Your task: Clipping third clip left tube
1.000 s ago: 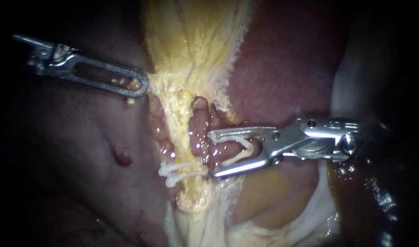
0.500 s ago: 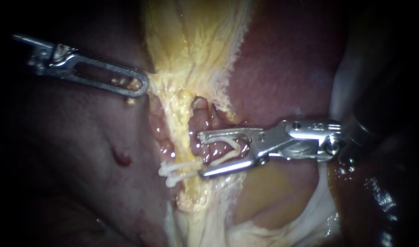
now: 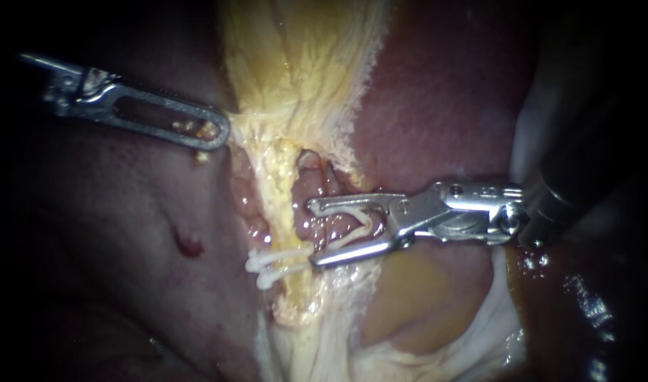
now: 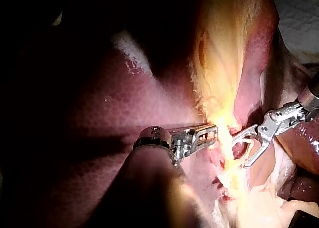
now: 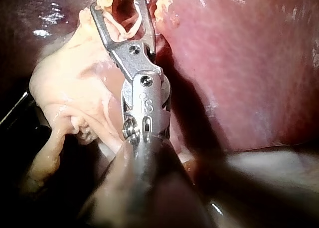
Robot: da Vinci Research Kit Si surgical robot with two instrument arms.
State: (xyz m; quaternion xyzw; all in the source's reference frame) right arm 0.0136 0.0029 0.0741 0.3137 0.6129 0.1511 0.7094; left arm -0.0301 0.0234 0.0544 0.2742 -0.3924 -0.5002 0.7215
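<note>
**Open clip at the left tube: items and positions**

1. Right instrument [image 3: 315, 234]. Enters from the right in the endoscope view and lies almost level. Its claw stands wide apart and carries a white clip [image 3: 363, 223], one leg against each half and the bend of the clip towards the hinge. The clip is unclosed. In the right wrist view [image 5: 117, 2] the same spread shows, with the clip [image 5: 127, 23] seated between the two halves.

2. Left tube [image 3: 281, 212]. A pale yellow strand running down the middle of the endoscope view. It lies just ahead of the claw tips, not yet between them. The lower tip sits right beside the strand.

3. Two white clips [image 3: 274, 263]. Already across the left tube, side by side, level with the lower claw tip, their near ends close to it.

4. Pinkish tissue [image 3: 313, 187]. Fills the gap inside the open claw, beside the tube.

5. Left instrument [image 3: 221, 134]. Enters from the upper left. Its slotted claw is closed on the edge of the yellow tissue [image 3: 296, 78] above the tube, well apart from the right claw.

6. Liver [image 3: 437, 106]. Dark red surface behind the right instrument.
</note>
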